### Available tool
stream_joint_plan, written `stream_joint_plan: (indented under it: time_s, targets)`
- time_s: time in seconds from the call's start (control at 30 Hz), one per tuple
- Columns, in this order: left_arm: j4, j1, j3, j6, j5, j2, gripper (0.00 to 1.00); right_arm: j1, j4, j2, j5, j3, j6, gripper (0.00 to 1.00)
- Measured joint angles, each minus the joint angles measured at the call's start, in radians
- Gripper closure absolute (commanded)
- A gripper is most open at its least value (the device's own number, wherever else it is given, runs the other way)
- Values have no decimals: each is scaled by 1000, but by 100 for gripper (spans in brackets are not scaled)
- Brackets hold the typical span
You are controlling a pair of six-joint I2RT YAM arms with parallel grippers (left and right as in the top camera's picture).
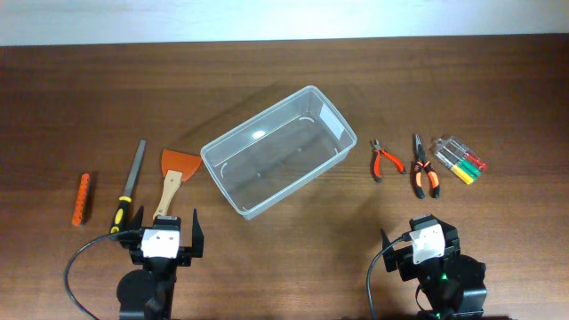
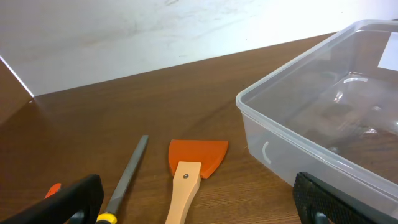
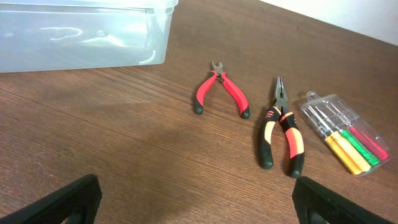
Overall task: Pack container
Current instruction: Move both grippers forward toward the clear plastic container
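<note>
Container (image 1: 276,151) empty, mid-table, angled between two tool groups. Nothing packed yet; you're at first pick. Left gripper (image 1: 166,222) and right gripper (image 1: 418,235) both spread wide, holding nothing. Next: lower left over scraper (image 1: 171,178) or right over pliers (image 1: 425,178), pinch handle.

This looks to me like a robotics lab or test bench stocked with workshop gear, rather than a home. I stand at a dark wood-grain table (image 1: 267,80) set against a plain white wall (image 1: 267,18) at the far side. Hand tools lie spaced out in a tidy row. On the left are a file (image 1: 130,182) and an orange-bladed scraper (image 1: 171,185). On the right are red cutters (image 1: 385,161), long-nose pliers (image 1: 423,171) and a cased screwdriver set (image 1: 459,160). A clear container (image 1: 277,151) sits between the two groups. A black cable (image 1: 71,271) loops from my left arm (image 1: 142,289) at the near edge.
</note>
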Motion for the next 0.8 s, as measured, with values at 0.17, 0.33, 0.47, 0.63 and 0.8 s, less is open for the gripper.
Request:
stream_joint_plan:
  time_s: [0.17, 0.33, 0.47, 0.63, 0.8]
  targets:
    - [0, 0, 0, 0, 2, 0, 1, 0, 5, 0, 0, 0, -1, 1]
    - [0, 0, 0, -11, 69, 0, 1, 0, 8, 0, -14, 0, -2, 1]
    - [-16, 0, 7, -113, 160, 3, 1, 0, 68, 0, -81, 0, -1, 1]
    - [-126, 0, 130, -195, 205, 66, 1, 0, 89, 13, -187, 96, -1, 1]
    - [-290, 0, 480, -225, 209, 297, 1, 0, 2, 183, -190, 389, -2, 2]
